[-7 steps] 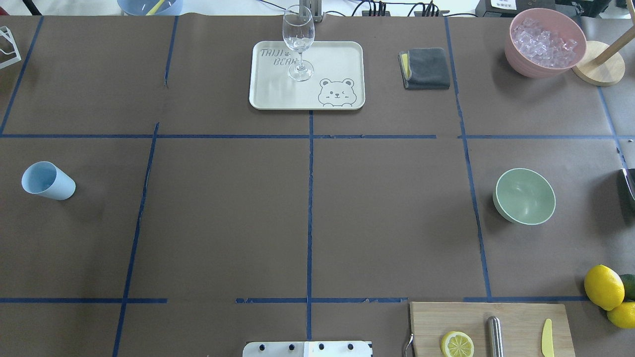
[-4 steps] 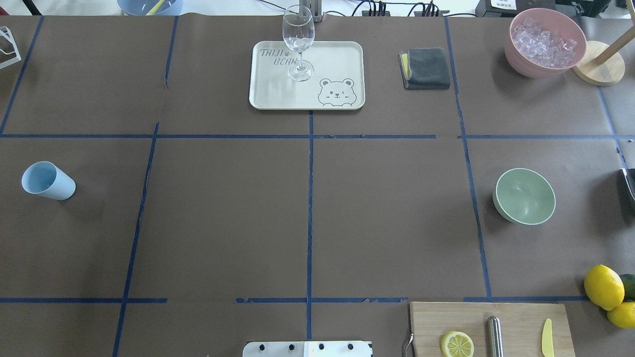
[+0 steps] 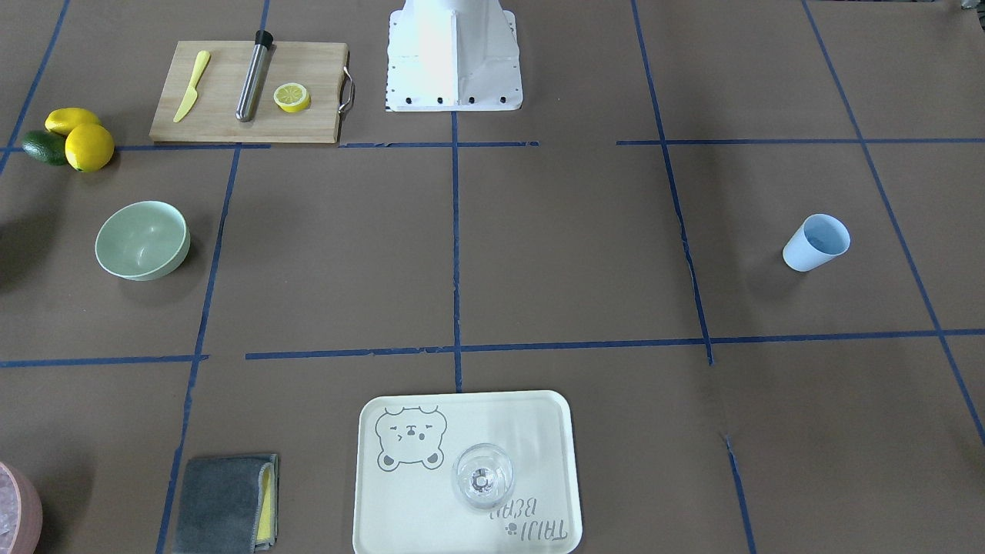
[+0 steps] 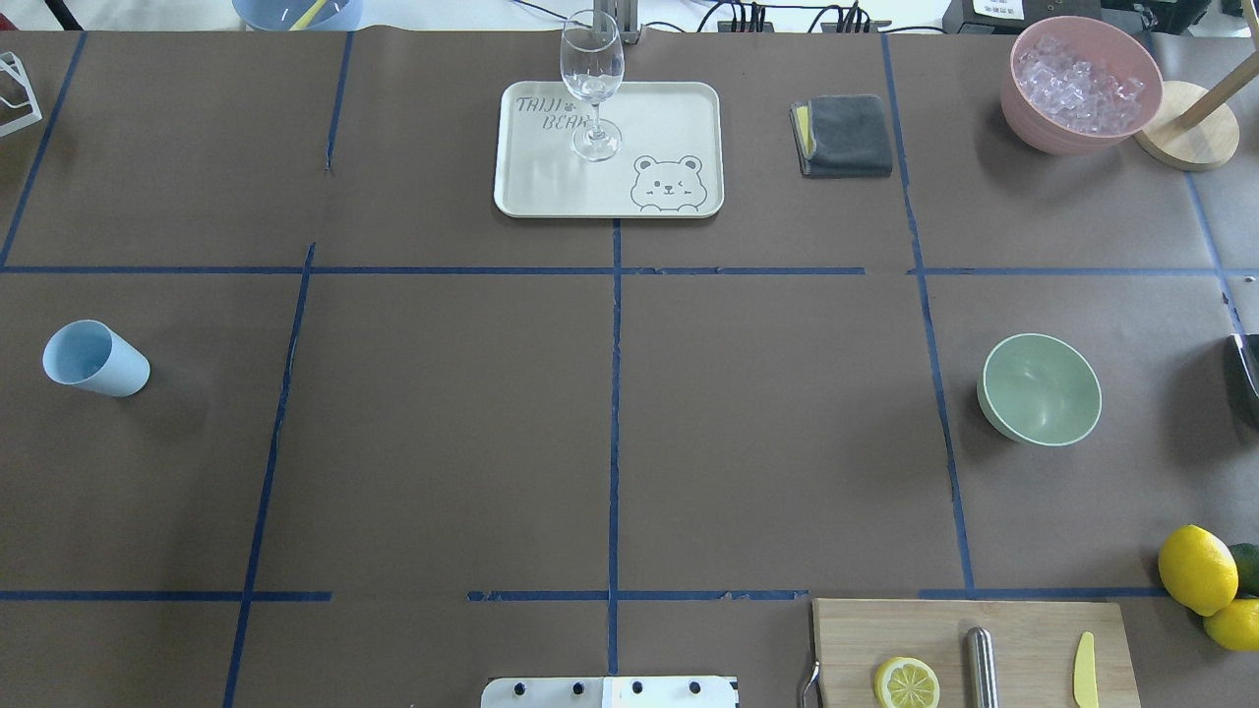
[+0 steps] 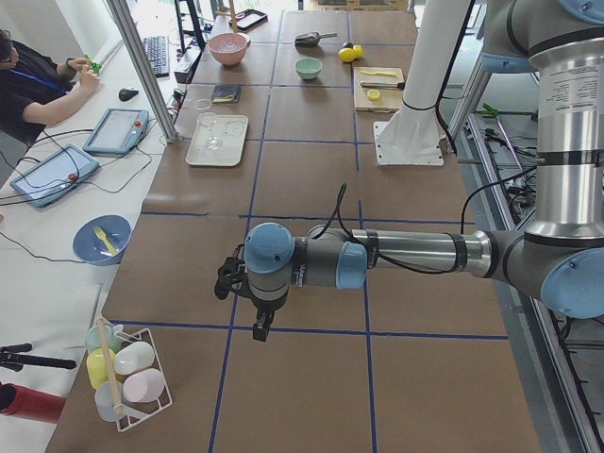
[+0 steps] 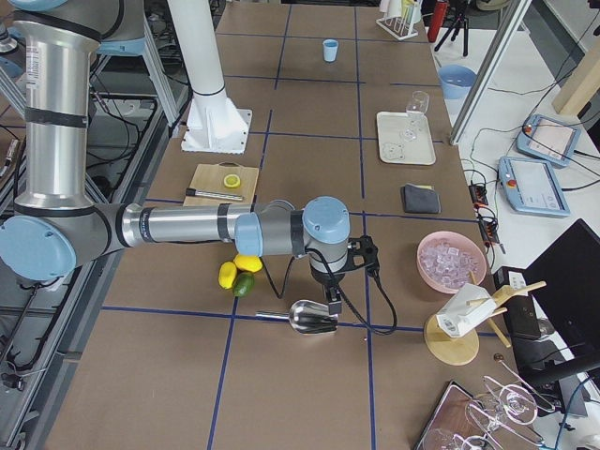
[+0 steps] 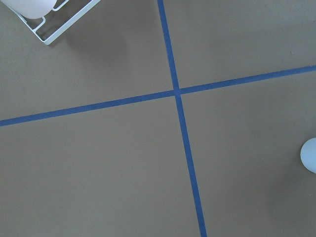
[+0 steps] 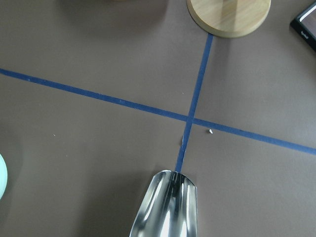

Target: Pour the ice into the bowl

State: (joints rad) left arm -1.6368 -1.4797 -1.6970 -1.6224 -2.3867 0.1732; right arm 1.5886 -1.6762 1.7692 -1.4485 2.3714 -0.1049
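Observation:
The mint-green bowl [image 4: 1041,389] stands empty on the right of the table; it also shows in the front view [image 3: 142,239]. No loose clear ice cubes show outside the pink container. The right gripper [image 6: 333,302] shows only in the right side view, over the open end of a metal scoop [image 6: 309,317]. I cannot tell if it is open or shut. The scoop [image 8: 168,207] looks empty in the right wrist view. The left gripper [image 5: 260,326] hangs well above the table's left end, with its state unclear. A blue cup [image 4: 95,358] stands at the left.
A pink container [image 4: 1080,84] of ice sits at the back right beside a wooden stand [image 4: 1187,126]. A tray [image 4: 679,108] with a wine glass [image 4: 591,84] and a grey cloth [image 4: 844,136] are at the back. A cutting board [image 4: 1023,629] and lemons [image 4: 1197,568] are near right.

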